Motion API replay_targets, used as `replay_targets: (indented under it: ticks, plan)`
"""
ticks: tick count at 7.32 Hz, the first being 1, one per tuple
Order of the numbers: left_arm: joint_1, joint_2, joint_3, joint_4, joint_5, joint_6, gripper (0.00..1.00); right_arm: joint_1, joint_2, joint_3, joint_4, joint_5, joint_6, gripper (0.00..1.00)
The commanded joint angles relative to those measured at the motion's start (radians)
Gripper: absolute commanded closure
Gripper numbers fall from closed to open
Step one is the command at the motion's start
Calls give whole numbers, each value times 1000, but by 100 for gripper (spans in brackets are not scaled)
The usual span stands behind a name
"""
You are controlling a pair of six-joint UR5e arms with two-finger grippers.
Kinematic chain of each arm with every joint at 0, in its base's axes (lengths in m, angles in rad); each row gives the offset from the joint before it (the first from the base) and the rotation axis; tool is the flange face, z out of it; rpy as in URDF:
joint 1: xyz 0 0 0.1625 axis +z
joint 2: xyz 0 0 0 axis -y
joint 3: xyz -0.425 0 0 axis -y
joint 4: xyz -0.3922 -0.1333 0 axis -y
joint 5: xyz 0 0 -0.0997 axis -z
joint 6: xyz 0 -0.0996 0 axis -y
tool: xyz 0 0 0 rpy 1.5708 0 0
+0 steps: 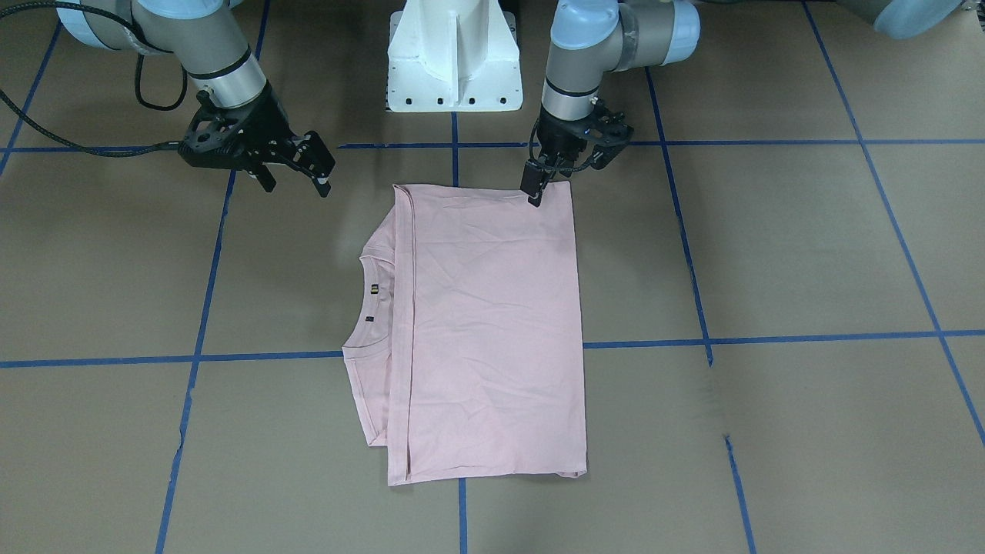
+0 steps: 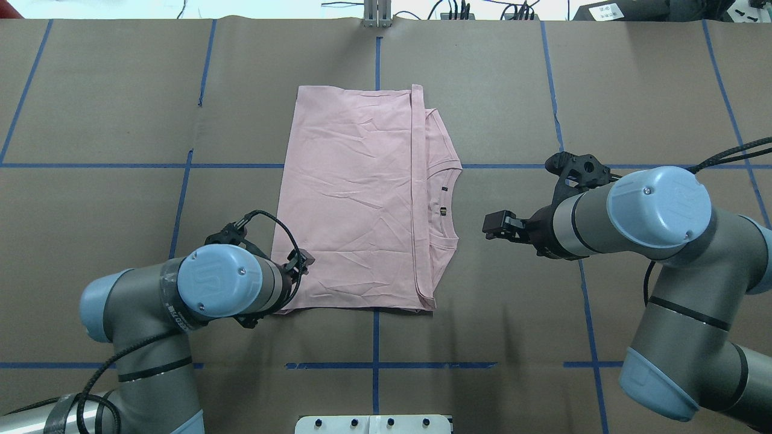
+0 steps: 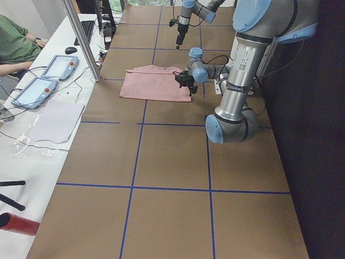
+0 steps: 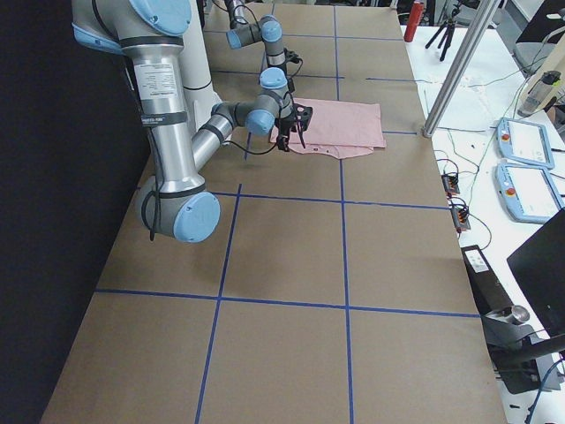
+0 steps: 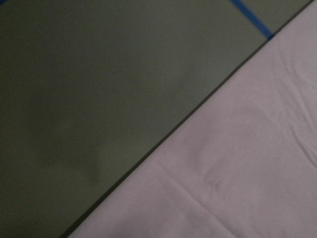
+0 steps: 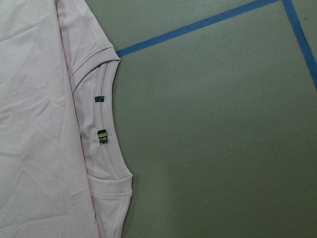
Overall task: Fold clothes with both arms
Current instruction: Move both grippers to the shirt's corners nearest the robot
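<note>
- Brown tabletop (image 1: 769, 254), gridded with blue tape lines (image 1: 808, 338).
- White side bench (image 3: 21, 175) along it, holding two teach pendants (image 3: 60, 67), a keyboard (image 3: 88, 29), a mouse (image 3: 70, 50), a plastic sheet (image 3: 51, 121) and a red cylinder (image 3: 19, 224).
- Person in green shirt (image 3: 16, 40) at the bench.
- Slanted metal post (image 3: 81, 38) at the tabletop's edge.

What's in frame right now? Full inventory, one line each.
T-shirt: 1, pale pink, folded flat at table centre, collar toward the right arm.
Table: 1, brown, under everything.
Tape lines: several, blue, grid across the table.
Pedestal base: 1, white, between the arms.
Pendants: 2, grey, on the side bench.
Person: 1, green top, at that bench.
Arms: 2, grey with light blue caps; left arm and right arm flank the shirt.
Left gripper: 1, black, at the shirt's base-side edge; jaws open.
Right gripper: 1, black, open, beside the collar.
</note>
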Motion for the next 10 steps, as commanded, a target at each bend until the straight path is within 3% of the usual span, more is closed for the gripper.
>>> replay_targets:
  ticks: [1,3,4,8,9,10]
  plan:
    - [27,29,15,12,7,-20,2,1,14,-1,0,1,0,0]
    - [27,43,15,12,25,-19,6,3,15,0,0,3,0,0]
    - [27,43,15,12,25,-20,13,3,14,0,0,3,0,0]
    - [32,41,10,12,28,-20,94,6,14,0,0,4,0,0]
    - [32,40,7,12,27,-17,100,7,14,0,0,4,0,0]
    - [32,35,-1,12,27,-13,100,7,12,0,0,6,0,0]
